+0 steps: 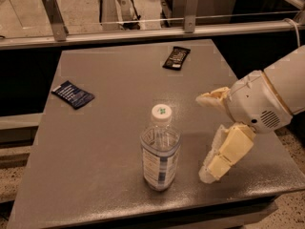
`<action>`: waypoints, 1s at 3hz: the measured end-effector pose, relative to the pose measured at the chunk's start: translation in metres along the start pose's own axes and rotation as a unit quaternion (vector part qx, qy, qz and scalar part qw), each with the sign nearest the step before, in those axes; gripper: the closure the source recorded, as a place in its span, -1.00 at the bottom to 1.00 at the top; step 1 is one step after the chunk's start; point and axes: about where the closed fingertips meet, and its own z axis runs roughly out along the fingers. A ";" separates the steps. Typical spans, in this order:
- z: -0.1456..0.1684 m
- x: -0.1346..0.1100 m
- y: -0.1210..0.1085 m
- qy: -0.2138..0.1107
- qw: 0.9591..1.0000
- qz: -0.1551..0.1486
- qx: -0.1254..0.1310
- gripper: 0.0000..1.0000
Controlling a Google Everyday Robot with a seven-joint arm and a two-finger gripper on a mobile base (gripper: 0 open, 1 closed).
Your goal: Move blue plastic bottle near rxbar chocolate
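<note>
The blue plastic bottle (160,149) stands upright near the front middle of the grey table (119,99), with a white cap and a white-and-blue label. The rxbar chocolate (176,57) lies flat at the far middle-right of the table. My gripper (204,137) is to the right of the bottle, a short gap away, low over the table. Its cream fingers (228,152) are spread wide apart, one pointing down toward the table and one reaching left above it. It holds nothing.
A dark blue flat packet (73,94) with white text lines lies at the left of the table. A metal rail with posts (143,27) runs behind the table. The table's front edge is just below the bottle.
</note>
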 end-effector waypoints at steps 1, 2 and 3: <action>0.018 -0.017 0.016 -0.061 0.997 0.009 -0.036 -1.00; 0.040 -0.036 0.035 -0.107 0.993 0.000 -0.050 -1.00; 0.064 -0.048 0.047 -0.142 0.989 -0.006 -0.049 -0.65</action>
